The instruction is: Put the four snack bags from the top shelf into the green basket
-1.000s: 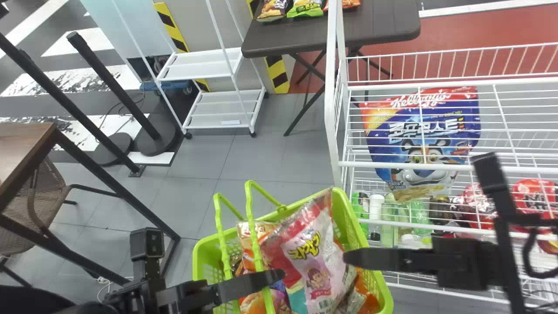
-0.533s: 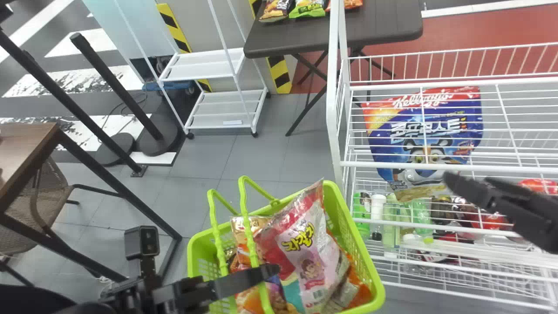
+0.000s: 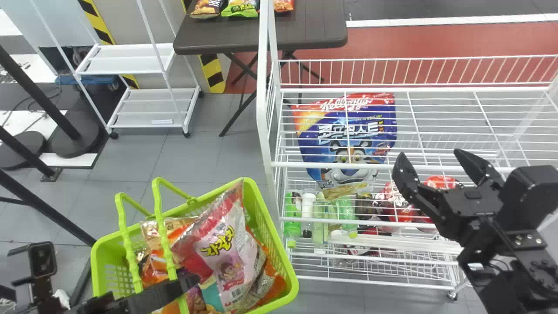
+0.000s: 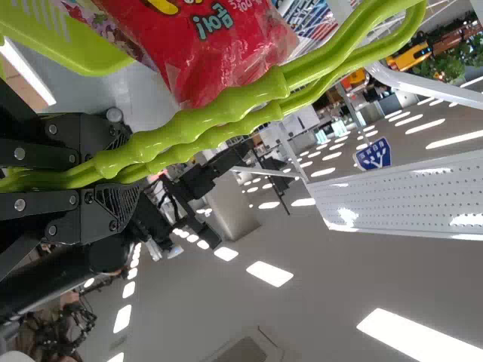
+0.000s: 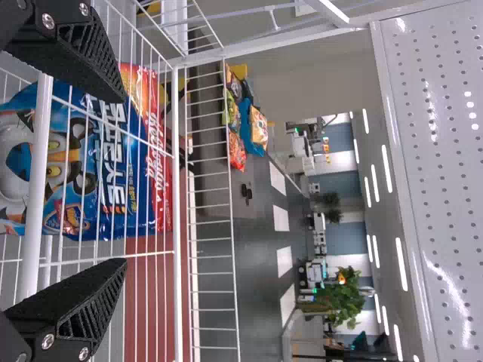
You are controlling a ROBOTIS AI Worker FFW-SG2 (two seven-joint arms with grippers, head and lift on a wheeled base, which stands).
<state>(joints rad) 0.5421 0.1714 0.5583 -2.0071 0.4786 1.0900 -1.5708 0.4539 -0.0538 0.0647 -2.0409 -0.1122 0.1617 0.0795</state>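
Green plastic makes up the basket (image 3: 279, 261), at about seven o'clock in the head view, with its two looped handles (image 3: 166, 244) standing up over the load. The left gripper (image 3: 185, 281) is also at seven o'clock; in the left wrist view its jaws are closed on the handles, pressed from both sides.

Inside the basket, a pink and red snack bag (image 3: 231, 270) leans on top, its upper corner poking above the rim, with an orange bag (image 3: 273, 279) and other packets (image 3: 152, 240) around it.

Towards three o'clock hangs the right gripper (image 3: 429, 162), its jaws spread wide with nothing between them, over the white wire rack (image 3: 440, 90).

Behind the rack's wires, near two o'clock, is a big blue cereal bag (image 3: 344, 135) (the one with the tiger on it). Bottles (image 3: 307, 209) stand at five o'clock, red packages (image 3: 396, 207) lie towards four, and several snack bags (image 3: 242, 8) sit on a dark table (image 3: 314, 37) around twelve.
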